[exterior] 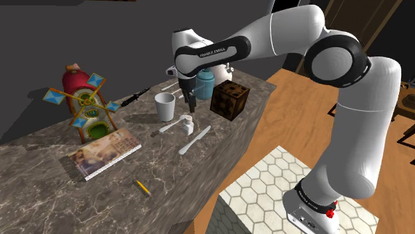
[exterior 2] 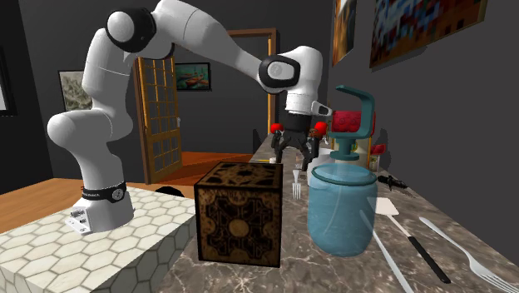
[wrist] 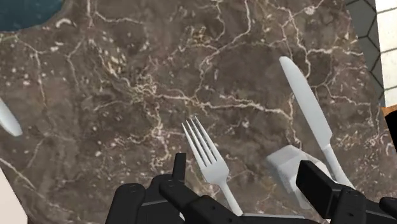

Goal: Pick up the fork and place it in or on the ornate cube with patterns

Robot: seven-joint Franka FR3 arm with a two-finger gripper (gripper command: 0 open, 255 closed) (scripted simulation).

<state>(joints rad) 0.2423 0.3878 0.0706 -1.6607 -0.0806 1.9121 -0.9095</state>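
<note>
The hand (exterior 2: 297, 151) is open and does not hold the fork (exterior 2: 296, 185) yet. The fork lies flat on the brown marble surface (wrist: 127, 114). A tall blue jar (exterior 2: 341, 208) stands just beside the hand. The ornate cube (exterior 2: 237, 212), dark with gold patterns, sits near, on the other side of the fork from the jar. A knife (wrist: 305, 108) lies flat on the surface close by. I think the job now is to carry the fork to the cube. To do it well, the hand should grip the fork first, then go up so the prongs pass over the cube's edge. It should stay away from the jar, stop over the middle of the cube's top, come down low, and only then let go.
</note>
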